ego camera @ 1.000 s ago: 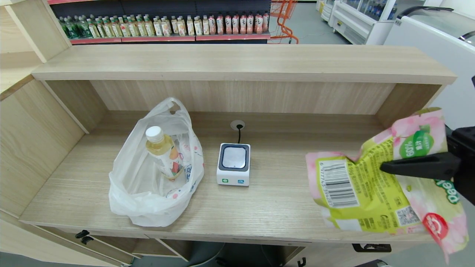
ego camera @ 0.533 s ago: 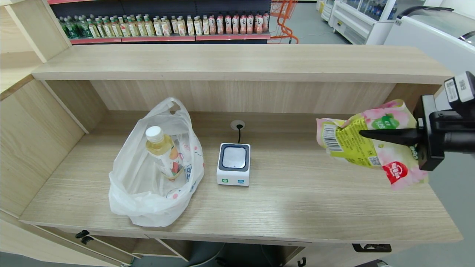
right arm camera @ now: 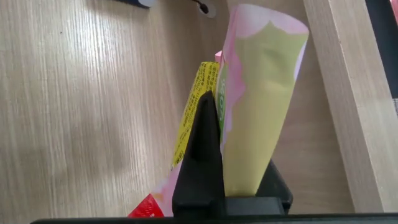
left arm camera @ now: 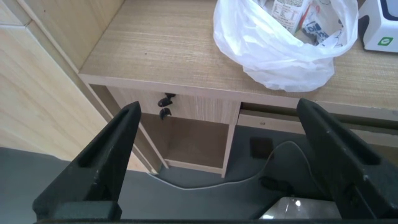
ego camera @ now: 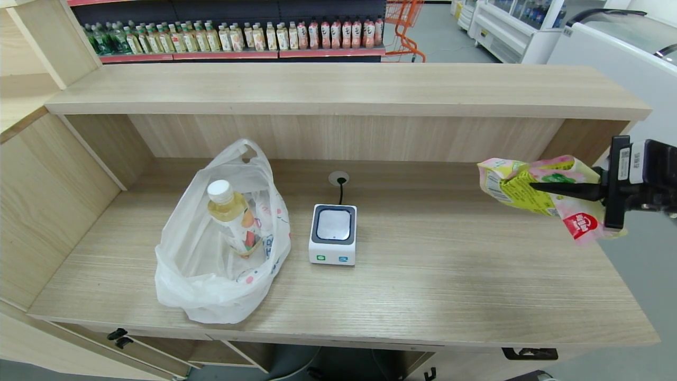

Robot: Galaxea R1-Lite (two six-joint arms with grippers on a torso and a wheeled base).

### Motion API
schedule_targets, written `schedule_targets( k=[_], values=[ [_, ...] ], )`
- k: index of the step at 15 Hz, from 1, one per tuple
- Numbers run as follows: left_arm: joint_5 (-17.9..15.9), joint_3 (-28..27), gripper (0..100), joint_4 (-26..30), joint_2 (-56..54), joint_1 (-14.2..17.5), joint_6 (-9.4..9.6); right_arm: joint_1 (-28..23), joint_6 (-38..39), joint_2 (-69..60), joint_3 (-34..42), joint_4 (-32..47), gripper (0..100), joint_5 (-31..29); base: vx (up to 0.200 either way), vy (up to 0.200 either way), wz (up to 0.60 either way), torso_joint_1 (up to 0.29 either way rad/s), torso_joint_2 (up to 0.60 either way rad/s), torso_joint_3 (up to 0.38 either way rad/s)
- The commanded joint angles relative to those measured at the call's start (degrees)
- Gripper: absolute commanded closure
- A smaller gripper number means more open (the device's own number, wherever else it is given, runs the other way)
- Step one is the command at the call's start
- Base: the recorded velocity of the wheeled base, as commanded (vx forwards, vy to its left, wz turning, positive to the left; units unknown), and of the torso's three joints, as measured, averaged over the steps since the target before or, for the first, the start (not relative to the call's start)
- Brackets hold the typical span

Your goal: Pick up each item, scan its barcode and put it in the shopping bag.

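Snack pouch (ego camera: pixel 508 189) (right arm camera: pixel 261 106): pink and yellow-green foil, creased, red round mark near one end, white barcode panel on the end toward the left. Clamped between the fingers of the right tool (ego camera: pixel 534 186), clear of the counter (ego camera: pixel 423 286), above its right end.

Scanner (ego camera: pixel 333 233): small white box, dark-framed grey window facing up, two small coloured marks on the near face. Flat on the counter at mid-width, black cable at the back.

Shopping bag (ego camera: pixel 185 275) (left arm camera: pixel 280 56): thin white translucent plastic, mouth open, handles up. On the counter just beside the scanner, to its left.

Bottle (ego camera: pixel 230 211): white cap, pale yellow drink, printed label. Leaning inside the shopping bag.
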Motion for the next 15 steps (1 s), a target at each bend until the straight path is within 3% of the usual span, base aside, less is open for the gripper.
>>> schedule_targets(
  k=[1, 8, 15],
  values=[
    [0.03, 0.00, 0, 0.01, -0.02, -0.04, -0.01, 0.00, -0.21, 0.25, 0.03, 0.06, 100, 0.06, 0.000, 0.000, 0.00, 0.000, 0.00, 0.000],
    [0.03, 0.00, 0, 0.01, -0.02, -0.04, -0.36, 2.64, -0.74, 1.13, -0.41, 0.15, 100, 0.06, 0.000, 0.200, 0.00, -0.002, 0.00, 0.004],
    [0.03, 0.00, 0, 0.01, -0.02, -0.04, -0.18, 3.96, -5.92, 7.19, -3.75, 0.24, 100, -0.11, 0.000, 0.200, 0.00, 0.002, 0.00, 0.002]
  ],
)
